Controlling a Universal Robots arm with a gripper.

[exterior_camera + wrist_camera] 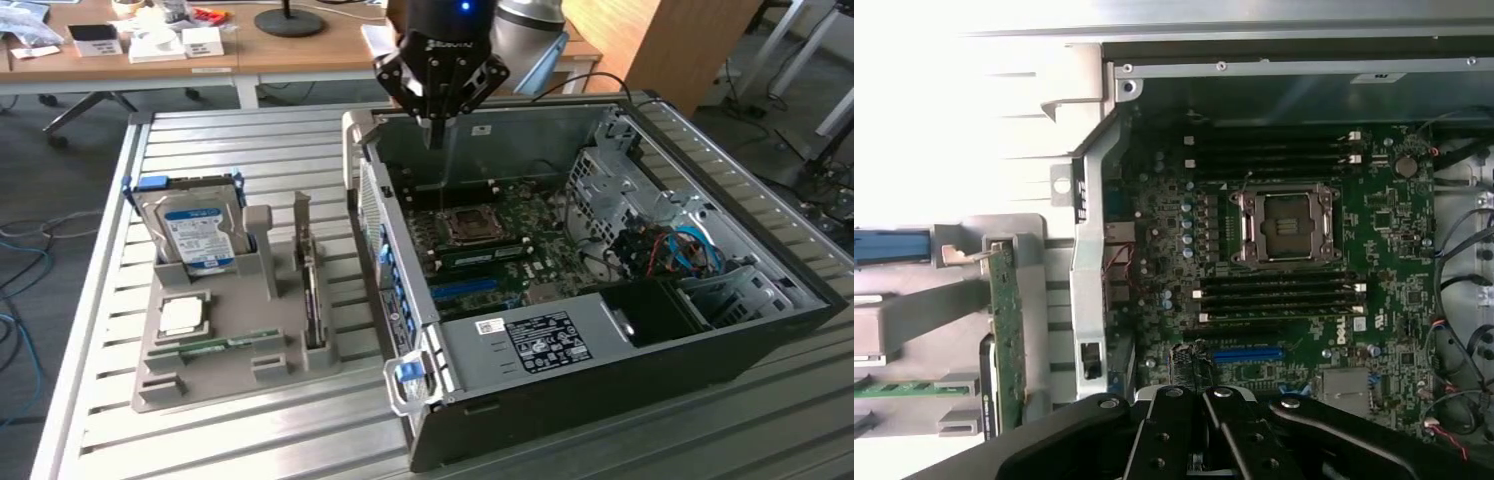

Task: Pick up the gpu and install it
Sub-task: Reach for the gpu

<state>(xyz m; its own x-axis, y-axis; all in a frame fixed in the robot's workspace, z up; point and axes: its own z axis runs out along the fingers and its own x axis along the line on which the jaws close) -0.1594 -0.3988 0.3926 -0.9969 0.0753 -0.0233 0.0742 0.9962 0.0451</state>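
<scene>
The gpu (pixel 311 290) is a thin dark card standing on edge in a slot of the grey holder (pixel 220 375), its silver bracket at the far end. It also appears edge-on in the wrist view as the gpu (pixel 1004 335). My gripper (pixel 438 135) hangs above the back of the open computer case (pixel 747 330), to the exterior view's right of the holder and well away from the card. Its fingers are shut with nothing between them. In the wrist view my gripper (pixel 1204 425) looks down on the motherboard (pixel 1394 330) and its blue slot (pixel 1249 354).
The holder also carries a blue-and-white-labelled hard drive (pixel 200 235), a square processor (pixel 182 316) and a green memory stick (pixel 214 347). The case wall (pixel 387 250) stands between holder and motherboard. Cables (pixel 681 250) and a power supply (pixel 547 340) sit inside the case.
</scene>
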